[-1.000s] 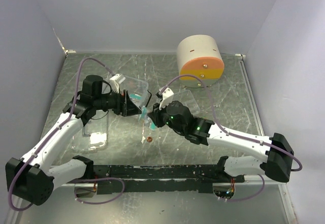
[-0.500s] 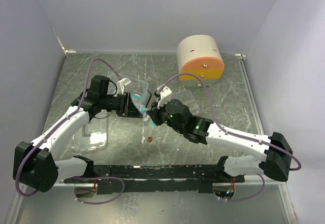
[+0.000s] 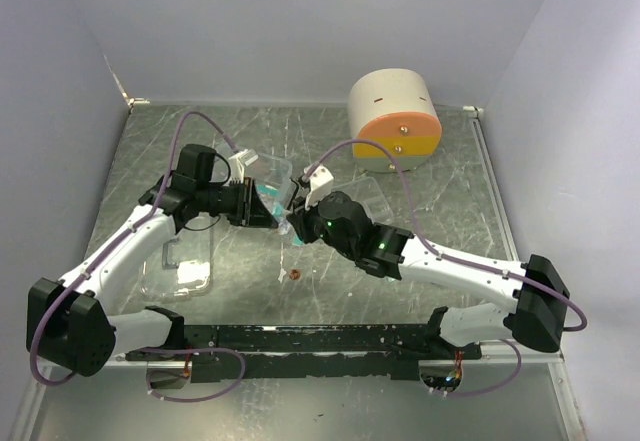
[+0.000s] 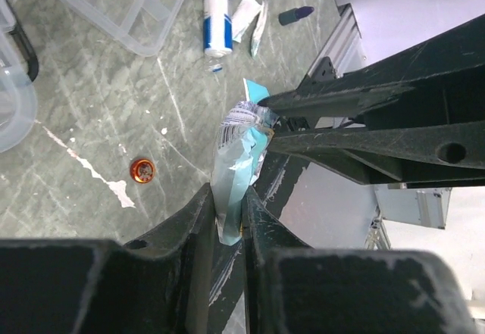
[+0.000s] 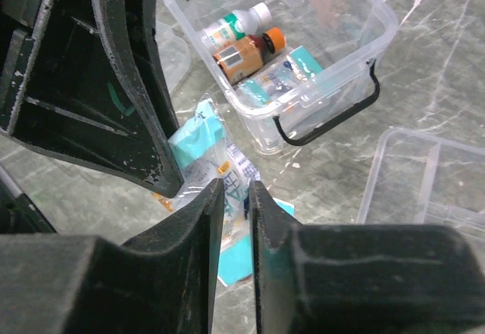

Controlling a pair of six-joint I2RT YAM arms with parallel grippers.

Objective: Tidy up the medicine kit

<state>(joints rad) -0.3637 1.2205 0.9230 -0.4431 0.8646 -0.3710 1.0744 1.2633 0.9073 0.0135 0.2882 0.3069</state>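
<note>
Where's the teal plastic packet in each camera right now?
Top external: teal plastic packet, just left of centre.
Left wrist: packet, centre, standing on edge.
Right wrist: packet, lower centre-left.
Shared landmark: clear divided plastic tray.

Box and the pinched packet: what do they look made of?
The box: clear rigid plastic, glossy; the bottles inside show through its walls. The packet: thin flexible film, probably plastic, teal with a clear shiny part; it crinkles where pinched.
</note>
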